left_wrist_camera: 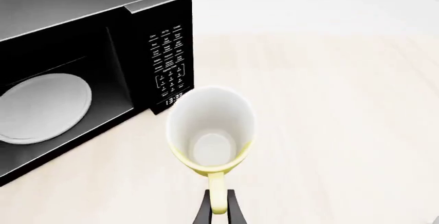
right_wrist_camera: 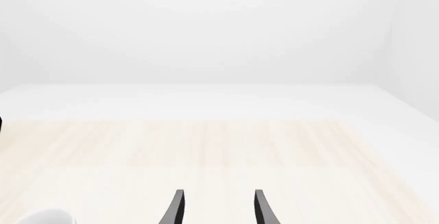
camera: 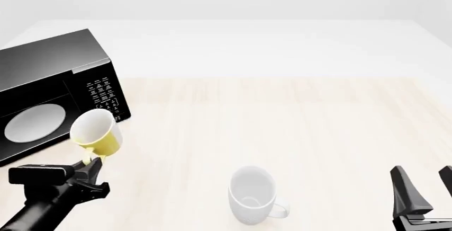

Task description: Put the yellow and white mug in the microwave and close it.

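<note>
Two mugs: one yellow and white mug (camera: 95, 133) pinched by its handle in the left tool (camera: 90, 171), one all-white mug (camera: 252, 195) between the two tools. One microwave (camera: 53, 90) just beyond the left tool, with one turntable plate (camera: 34, 123) inside. Two tools: left, right tool (camera: 425, 188). One table (camera: 297, 120).

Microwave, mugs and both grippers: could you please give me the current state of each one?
microwave: cavity open to view, turntable plate bare; door itself not visible.
yellow and white mug: lifted off the table, tipped with its mouth toward the microwave, empty.
white mug: upright on the table, empty.
left gripper: shut on the yellow and white mug's handle.
right gripper: open, holding nothing.
</note>
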Controlling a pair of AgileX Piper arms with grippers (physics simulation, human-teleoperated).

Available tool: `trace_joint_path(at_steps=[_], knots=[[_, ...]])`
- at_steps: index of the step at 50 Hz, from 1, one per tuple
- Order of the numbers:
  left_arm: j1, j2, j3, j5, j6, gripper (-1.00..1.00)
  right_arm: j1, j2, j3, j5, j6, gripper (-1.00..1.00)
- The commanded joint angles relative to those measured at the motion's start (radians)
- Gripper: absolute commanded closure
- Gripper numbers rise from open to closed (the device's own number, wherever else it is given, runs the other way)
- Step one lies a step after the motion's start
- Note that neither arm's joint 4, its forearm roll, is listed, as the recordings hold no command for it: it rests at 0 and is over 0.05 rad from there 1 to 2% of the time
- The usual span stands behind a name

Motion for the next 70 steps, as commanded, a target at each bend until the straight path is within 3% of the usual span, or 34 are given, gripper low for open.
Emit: trace_joint_path(at_steps=[1,43,70], knots=[[0.067,-0.051,0.004,0.024,0.005,1.0,0.0,0.0,0.0,0.0,0.0,-1.0],[0.372,0.051,-0.019,-0.085,0.016,1.0,0.0,0.0,0.0,0.0,0.0,-1.0],[0.448,0.213,-0.09,-0.165,0.018,1.0,0.0,0.0,0.0,0.0,0.0,-1.0]])
